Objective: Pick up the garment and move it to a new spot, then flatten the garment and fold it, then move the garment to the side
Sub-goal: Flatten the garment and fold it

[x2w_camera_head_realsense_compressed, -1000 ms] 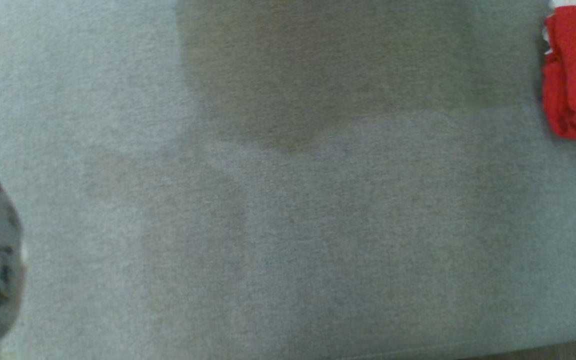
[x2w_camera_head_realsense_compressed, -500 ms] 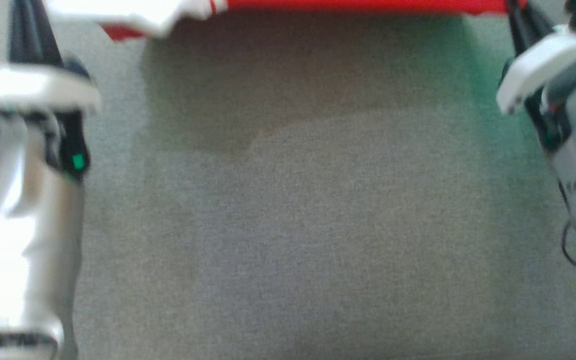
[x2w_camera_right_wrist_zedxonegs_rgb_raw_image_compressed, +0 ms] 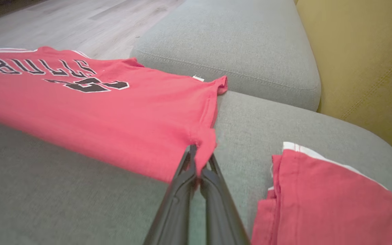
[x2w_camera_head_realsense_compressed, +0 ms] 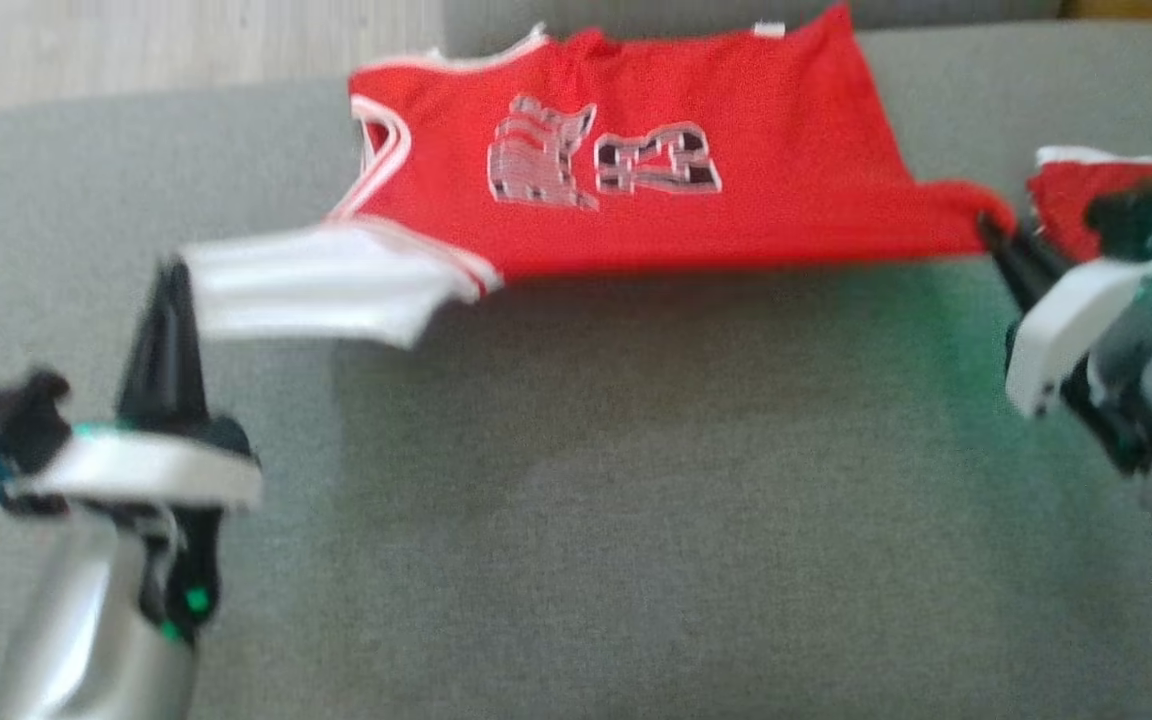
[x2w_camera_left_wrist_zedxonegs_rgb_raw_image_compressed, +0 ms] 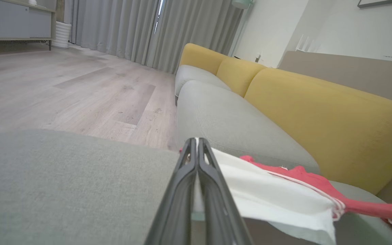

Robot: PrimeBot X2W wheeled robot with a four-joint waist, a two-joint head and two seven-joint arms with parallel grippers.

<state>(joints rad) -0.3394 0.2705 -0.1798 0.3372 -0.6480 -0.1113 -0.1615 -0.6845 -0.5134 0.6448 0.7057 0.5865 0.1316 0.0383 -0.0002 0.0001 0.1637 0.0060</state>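
Red cloth is pinched at two corners: the left gripper (x2w_camera_head_realsense_compressed: 172,285), its dark fingers (x2w_camera_left_wrist_zedxonegs_rgb_raw_image_compressed: 182,190) pressed together, clamps the white sleeve of the jersey (x2w_camera_head_realsense_compressed: 696,210), and the right gripper (x2w_camera_head_realsense_compressed: 994,230), likewise closed tight, bites a bunched red corner at the opposite end. Held well apart like this, the two grips stretch the near edge taut and lift it off the grey sofa cushion (x2w_camera_head_realsense_compressed: 636,500), while the far edge appears to rest on the cushion. That spread looks meant to pull out wrinkles so the jersey can be laid flat, print side up, for folding. Just beside the right gripper lies a second red garment (x2w_camera_right_wrist_zedxonegs_rgb_raw_image_compressed: 322,204) with a white stripe, apart from the jersey. Beyond the cushion are the yellow backrest (x2w_camera_left_wrist_zedxonegs_rgb_raw_image_compressed: 318,112) and the wooden floor (x2w_camera_left_wrist_zedxonegs_rgb_raw_image_compressed: 63,85)
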